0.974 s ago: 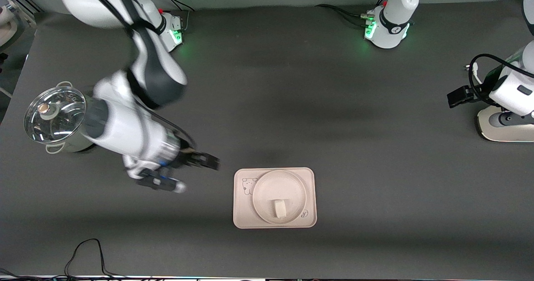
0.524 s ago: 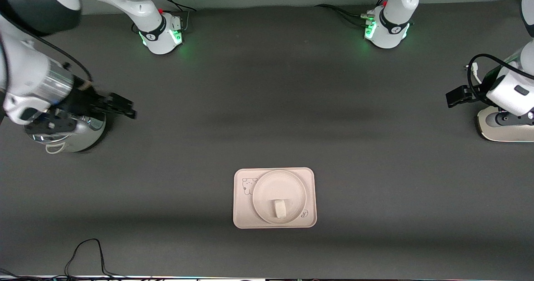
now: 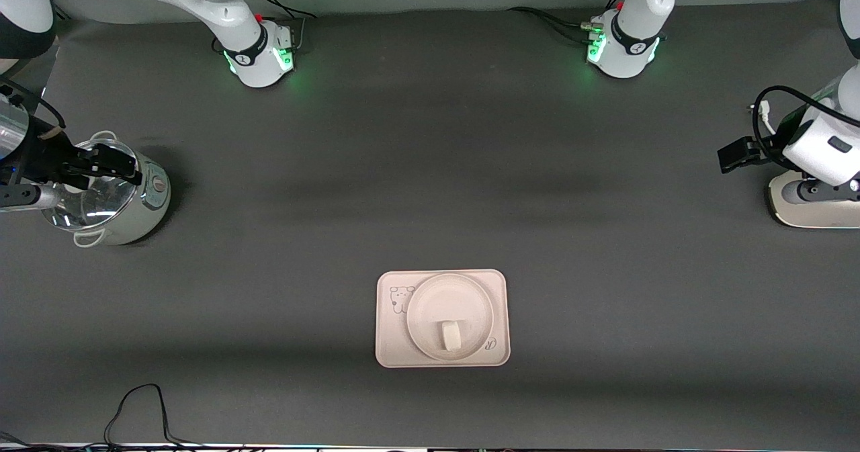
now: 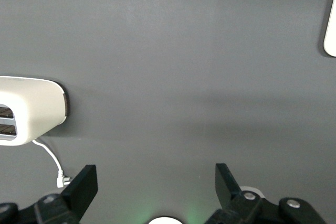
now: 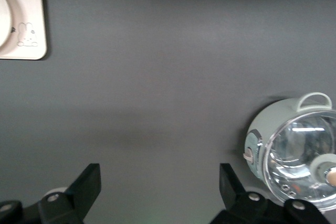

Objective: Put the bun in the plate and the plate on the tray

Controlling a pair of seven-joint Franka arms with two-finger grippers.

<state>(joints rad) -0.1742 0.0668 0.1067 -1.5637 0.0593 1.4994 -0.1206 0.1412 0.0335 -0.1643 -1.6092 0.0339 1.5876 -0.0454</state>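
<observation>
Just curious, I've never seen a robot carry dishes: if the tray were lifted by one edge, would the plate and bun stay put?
Probably not for long. The plate looks smooth and sits loose on the smooth tray, so it would likely slide. The bun is small and rounded, lying near the plate's rim, so it might roll or slip off first.

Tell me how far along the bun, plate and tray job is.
It looks done: the small off-white bun lies in the round cream plate, which sits on the rectangular printed tray. Nothing is in hand: the right end effector is open over the glass-lidded pot; the left end effector is open.
</observation>
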